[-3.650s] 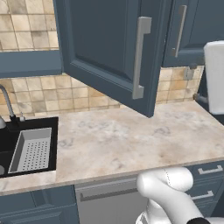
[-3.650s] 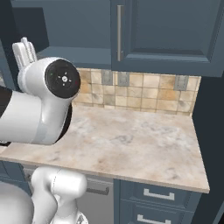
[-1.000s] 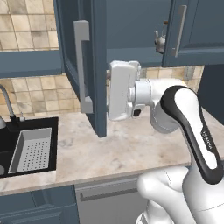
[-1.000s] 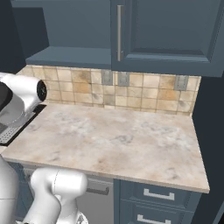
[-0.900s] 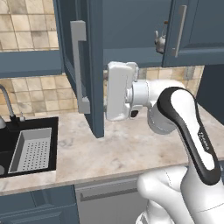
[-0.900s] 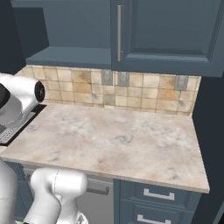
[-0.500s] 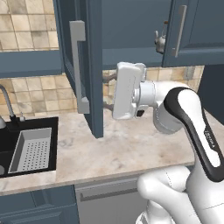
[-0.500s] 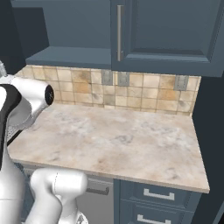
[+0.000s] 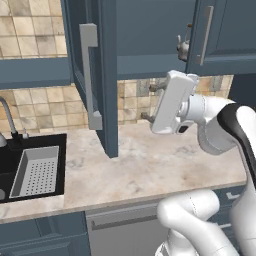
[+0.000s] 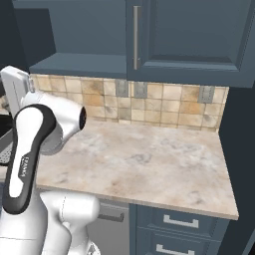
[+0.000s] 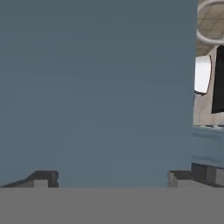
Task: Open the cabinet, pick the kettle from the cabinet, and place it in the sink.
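**Cabinet door open, tool empty below the shelf**

Left base view: cabinet [image 9: 107, 75] left door swung out, edge-on toward camera, upper centre-left of frame, with its long grey bar handle [image 9: 90, 75] facing left. Kettle [image 9: 184, 46] sits inside the cabinet on the shelf, upper right of frame, partly hidden by the closed right door [image 9: 220, 35]; only silver body and arched handle visible. Tool [image 9: 148, 102] at frame centre, just right of the open door, below the kettle's shelf and in front of the tiled backsplash [image 9: 135, 102]; fingers spread wide, nothing between them, pointing left toward the door. Sink [image 9: 20, 147] at lower left, black basin with a grey perforated tray [image 9: 36, 172] inside and the tap [image 9: 9, 120] above. Marble surface [image 9: 150, 170] runs across the middle.

Hand view: flat blue-grey door panel [image 11: 96, 87] up close across most of frame; fingertips [image 11: 43, 178] far apart at bottom corners, gripping nothing.

Right base view: surface [image 10: 149, 159] bare, closed cabinet door above.
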